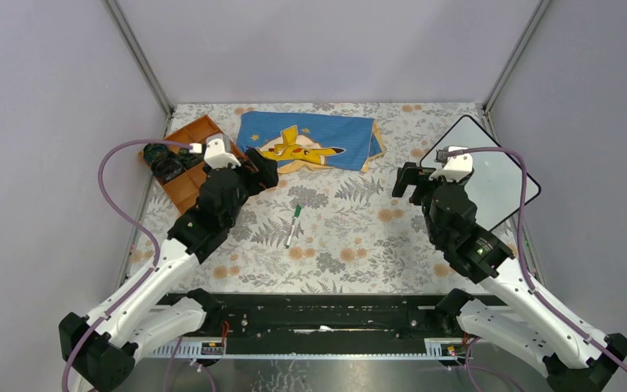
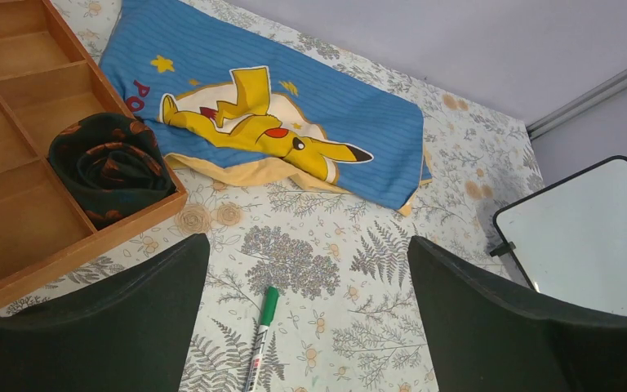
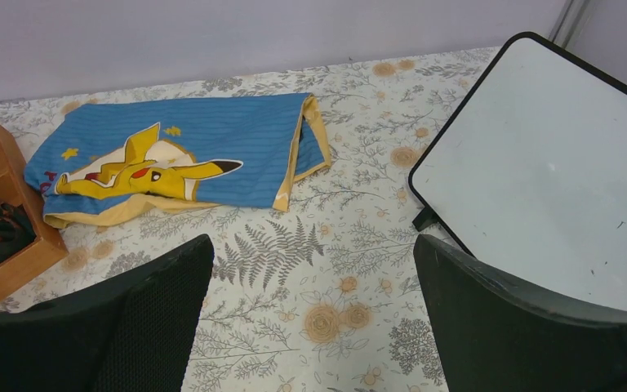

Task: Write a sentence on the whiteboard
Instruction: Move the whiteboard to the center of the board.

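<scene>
The whiteboard [image 1: 498,175] lies at the right of the table, turned diamond-wise, its white face blank with no sentence on it. It also shows in the left wrist view [image 2: 596,237] and the right wrist view [image 3: 555,171]. A green-capped marker [image 1: 294,225] lies on the floral cloth at mid-table, also in the left wrist view [image 2: 260,336]. My left gripper [image 1: 263,170] is open and empty, above the table just beyond the marker. My right gripper [image 1: 406,181] is open and empty, just left of the whiteboard.
A blue Pikachu cloth [image 1: 310,143] lies at the back centre. A wooden divided tray [image 1: 181,175] at back left holds a rolled dark cloth [image 2: 110,163]. Grey walls enclose the table on three sides.
</scene>
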